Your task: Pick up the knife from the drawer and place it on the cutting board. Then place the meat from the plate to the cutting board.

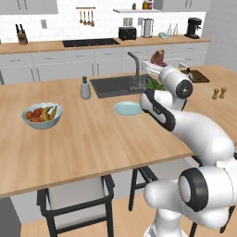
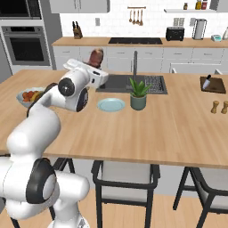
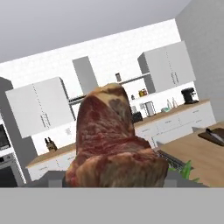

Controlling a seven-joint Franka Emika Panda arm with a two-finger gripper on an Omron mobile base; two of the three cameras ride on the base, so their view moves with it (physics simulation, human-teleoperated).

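The reddish-brown meat (image 1: pixel 159 57) (image 2: pixel 95 57) is held up in the air above the island, left of the sink, with my gripper (image 1: pixel 156 66) (image 2: pixel 96 67) shut on it. In the hand view the meat (image 3: pixel 111 140) looms close and hides the fingertips. Below it the pale blue plate (image 1: pixel 127 108) (image 2: pixel 111 105) lies bare on the counter. The dark cutting board (image 1: pixel 199 76) (image 2: pixel 214 85) (image 3: pixel 212 137) rests at the island's far right, with the knife (image 2: pixel 206 82) (image 3: pixel 216 134) lying on it. The drawer is open at the island's far side, behind the cutting board.
A potted plant (image 2: pixel 138 94) stands right beside the plate. Behind them are the sink (image 2: pixel 129 83) and faucet (image 1: pixel 134 69). A soap bottle (image 1: pixel 85 88), a white fruit bowl (image 1: pixel 41 115) and two small shakers (image 2: pixel 220 107) also stand on the island.
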